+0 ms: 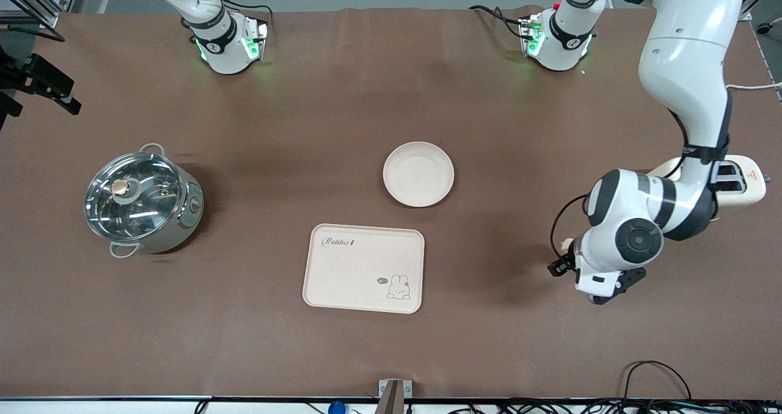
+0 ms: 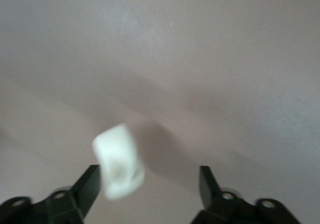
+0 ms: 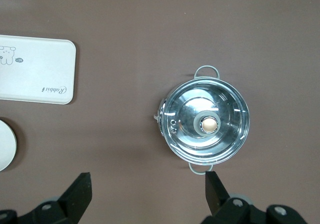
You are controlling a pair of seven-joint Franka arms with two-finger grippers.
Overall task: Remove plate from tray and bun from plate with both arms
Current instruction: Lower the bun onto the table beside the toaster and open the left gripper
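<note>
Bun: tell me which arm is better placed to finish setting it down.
Left. The bun is against one finger of the open left gripper; the right gripper hangs open high above the pot.

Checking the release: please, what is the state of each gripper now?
Left gripper: open, bun loose beside one finger, not clamped.
Right gripper: open, empty, over the pot.
</note>
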